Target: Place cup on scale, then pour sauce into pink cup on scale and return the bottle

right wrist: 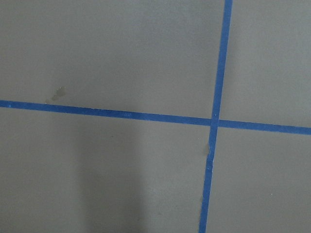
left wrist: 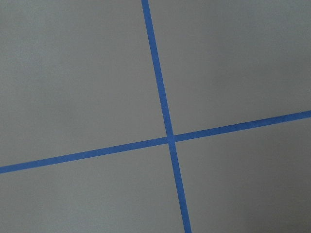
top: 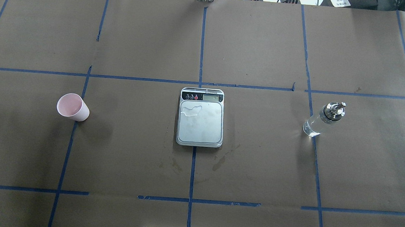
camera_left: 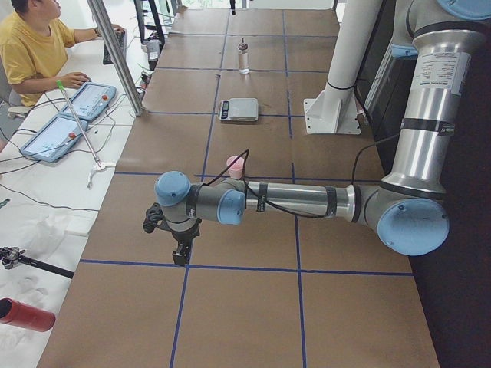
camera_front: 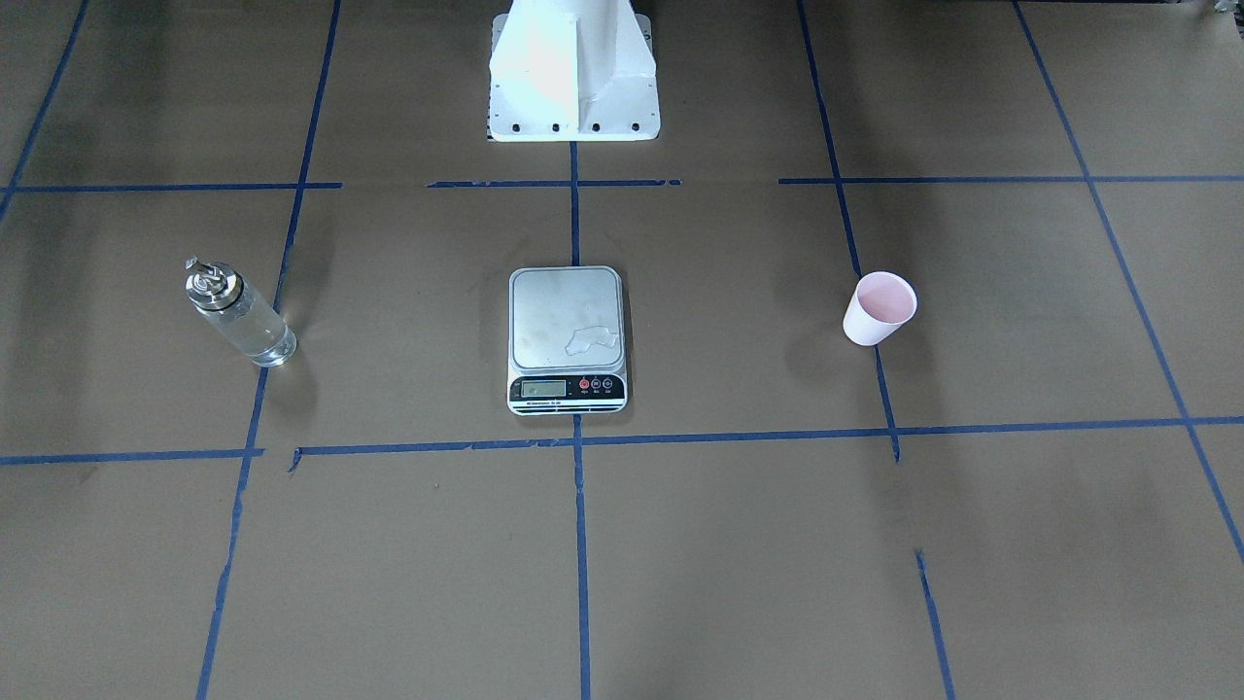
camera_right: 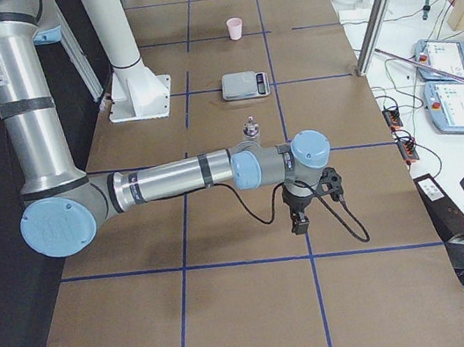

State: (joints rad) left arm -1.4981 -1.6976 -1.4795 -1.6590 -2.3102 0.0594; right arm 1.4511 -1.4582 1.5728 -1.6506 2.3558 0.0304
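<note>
Brown table with blue tape grid bears the scale.

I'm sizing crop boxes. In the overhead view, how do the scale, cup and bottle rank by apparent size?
1. scale: clearly the largest.
2. bottle and cup: too alike to rank. The bottle looks longer, the cup wider.

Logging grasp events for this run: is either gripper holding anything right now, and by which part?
Nothing: the cup and bottle stand free on the table, far from the left gripper and right gripper.
</note>
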